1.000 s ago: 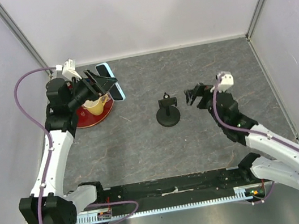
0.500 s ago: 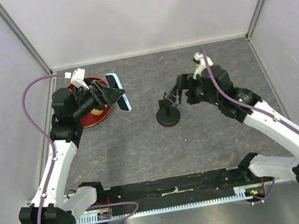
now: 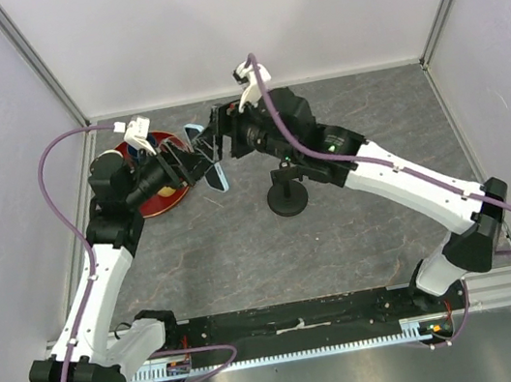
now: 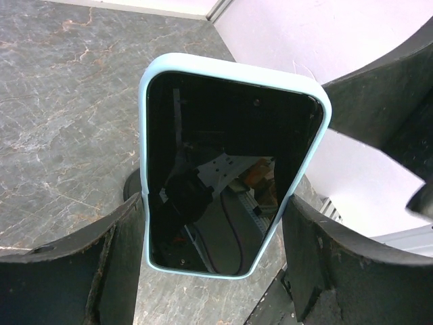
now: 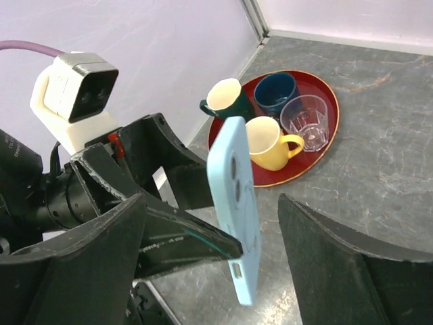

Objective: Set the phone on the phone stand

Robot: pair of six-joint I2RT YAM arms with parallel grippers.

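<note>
a: what is your left gripper (image 4: 215, 227) doing?

b: it's clamped on the phone (image 4: 230, 162), a finger on each long light-blue edge. the screen faces its wrist camera and the phone is held clear of the table (image 3: 248, 261).

a: and your right gripper (image 5: 216, 254)?

b: spread wide, one finger on either side of the phone's back, neither touching it. it looks set up for a handover, but there's no grip there yet.

a: what lies beyond the fingers?

b: past the phone from your right wrist there's a red tray (image 5: 333, 118) of cups. the phone stand (image 3: 288, 195) is back under your right arm, behind its fingers, well apart from the phone, with nothing on it.

a: so how far along are you?

b: the phone is lifted but not placed. i'd say you have yet to close the right on it, let go with the left, carry it to the stand and seat it.
</note>
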